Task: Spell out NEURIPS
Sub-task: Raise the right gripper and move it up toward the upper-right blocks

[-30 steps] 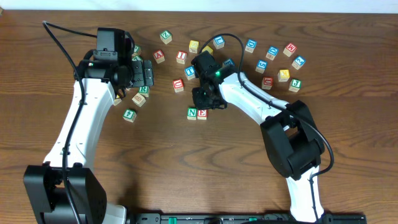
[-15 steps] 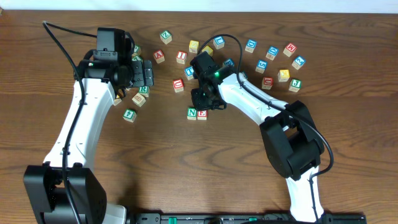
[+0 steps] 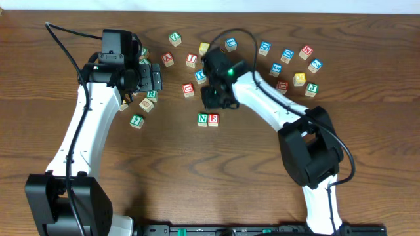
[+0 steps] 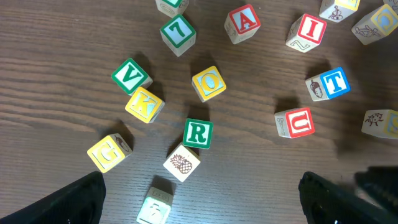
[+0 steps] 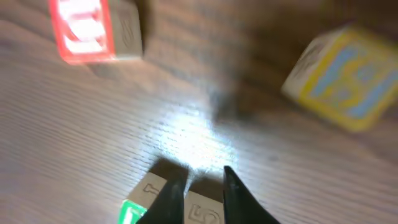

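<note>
Currently, you see the N cube (image 3: 203,118) and E cube (image 3: 213,119) touching at frame center, the right gripper (image 5: 198,190) nearly closed and empty above them, the left gripper (image 4: 199,193) wide open.

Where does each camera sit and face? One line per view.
Overhead: above the table, looking down at a slant; left arm and right arm show.
Left wrist: on the left arm, looking down at the R cube and U cube; its fingertips at bottom corners.
Right wrist: close above the wood, blurred; its fingers at bottom.
Shared: overhead and left wrist both show the U cube.
</note>
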Robot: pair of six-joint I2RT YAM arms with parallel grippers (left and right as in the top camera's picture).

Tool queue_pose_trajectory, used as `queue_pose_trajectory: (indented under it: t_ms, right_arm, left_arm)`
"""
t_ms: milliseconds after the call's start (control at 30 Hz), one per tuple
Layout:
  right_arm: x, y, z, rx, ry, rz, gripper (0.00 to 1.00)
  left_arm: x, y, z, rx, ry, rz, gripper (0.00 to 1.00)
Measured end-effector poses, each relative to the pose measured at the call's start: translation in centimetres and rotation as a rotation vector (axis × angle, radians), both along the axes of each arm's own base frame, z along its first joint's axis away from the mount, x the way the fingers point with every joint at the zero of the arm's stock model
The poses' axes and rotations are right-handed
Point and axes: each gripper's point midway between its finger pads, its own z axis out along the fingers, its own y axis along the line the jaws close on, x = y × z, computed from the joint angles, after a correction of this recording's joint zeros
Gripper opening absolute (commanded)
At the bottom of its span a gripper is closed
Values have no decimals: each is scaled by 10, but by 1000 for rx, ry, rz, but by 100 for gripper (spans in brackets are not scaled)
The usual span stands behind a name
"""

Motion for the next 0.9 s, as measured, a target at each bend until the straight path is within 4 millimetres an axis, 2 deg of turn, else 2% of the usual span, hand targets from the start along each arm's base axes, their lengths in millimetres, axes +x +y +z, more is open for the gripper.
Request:
queue_pose_trajectory:
  t_ms: [167, 333, 600, 900]
  right_arm:
    - [24, -13, 35, 11, -34, -24, 18]
    - [37, -31, 63, 10, -42, -55, 19]
    - [37, -47, 75, -6, -17, -78, 20]
    - [33, -49, 86, -15, -5, -68, 20]
  left_arm:
    - [0, 0, 0, 0, 0, 0, 98]
    - [0, 0, 0, 0, 0, 0, 98]
    - [0, 0, 0, 0, 0, 0, 98]
    - [0, 0, 0, 0, 0, 0, 98]
